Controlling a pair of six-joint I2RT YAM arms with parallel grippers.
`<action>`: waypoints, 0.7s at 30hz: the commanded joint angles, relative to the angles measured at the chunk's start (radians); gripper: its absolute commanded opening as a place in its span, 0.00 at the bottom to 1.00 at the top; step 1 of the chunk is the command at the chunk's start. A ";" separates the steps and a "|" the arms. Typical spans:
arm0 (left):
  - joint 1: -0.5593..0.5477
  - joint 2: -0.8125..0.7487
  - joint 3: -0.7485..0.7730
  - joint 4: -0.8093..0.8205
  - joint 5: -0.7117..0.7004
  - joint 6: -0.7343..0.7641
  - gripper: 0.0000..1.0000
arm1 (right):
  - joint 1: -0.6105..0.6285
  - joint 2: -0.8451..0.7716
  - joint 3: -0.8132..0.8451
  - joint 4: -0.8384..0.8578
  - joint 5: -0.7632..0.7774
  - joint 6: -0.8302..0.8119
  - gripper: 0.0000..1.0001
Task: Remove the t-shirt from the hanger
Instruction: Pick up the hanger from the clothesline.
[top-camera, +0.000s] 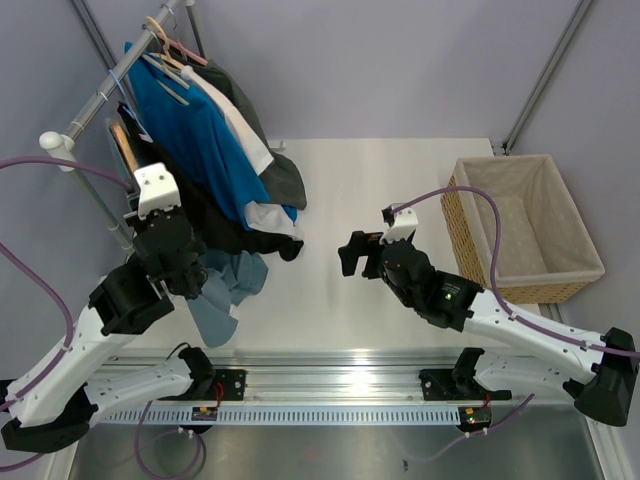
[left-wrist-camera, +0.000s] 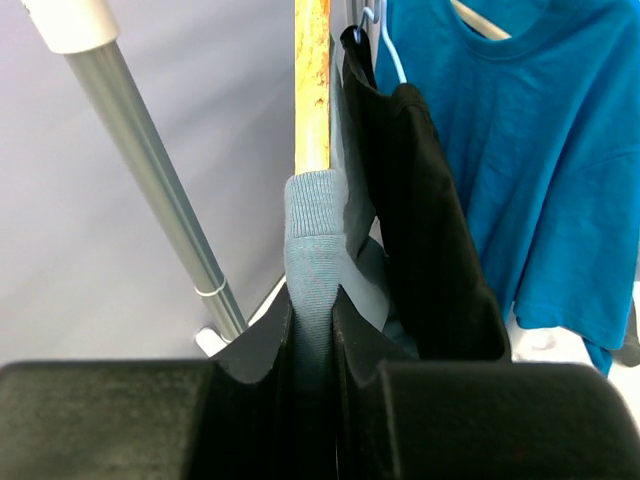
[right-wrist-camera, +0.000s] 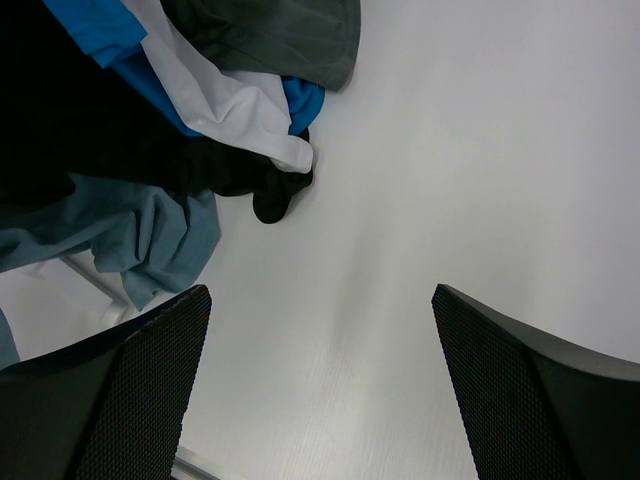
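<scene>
A grey-blue t-shirt (left-wrist-camera: 314, 235) hangs on a wooden hanger (left-wrist-camera: 312, 90) at the near end of the rack. My left gripper (left-wrist-camera: 314, 310) is shut on its ribbed collar just below the hanger's arm. From above, the left gripper (top-camera: 185, 272) sits against the hanging clothes, and the t-shirt's lower part (top-camera: 228, 290) drapes down beside it. Over the middle of the table my right gripper (top-camera: 352, 255) stands wide open. The right wrist view shows nothing between its fingers (right-wrist-camera: 130, 370), and the t-shirt's hem (right-wrist-camera: 150, 235) lies to the upper left.
A black shirt (left-wrist-camera: 430, 230), a bright blue shirt (left-wrist-camera: 530, 150) and white and dark grey garments (top-camera: 262, 150) hang on the same rail (top-camera: 105, 90). The rack's metal post (left-wrist-camera: 160, 190) stands left of my left gripper. A lined wicker basket (top-camera: 580, 262) sits at the table's right.
</scene>
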 joint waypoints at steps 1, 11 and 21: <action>-0.011 -0.018 -0.021 0.070 -0.055 0.002 0.00 | 0.006 0.007 0.052 -0.003 0.033 -0.003 1.00; -0.117 -0.079 0.032 0.066 -0.060 0.025 0.00 | 0.007 0.009 0.057 -0.009 0.031 -0.006 1.00; -0.338 -0.138 -0.001 0.066 -0.076 0.025 0.00 | 0.007 0.030 0.068 -0.020 0.082 -0.022 1.00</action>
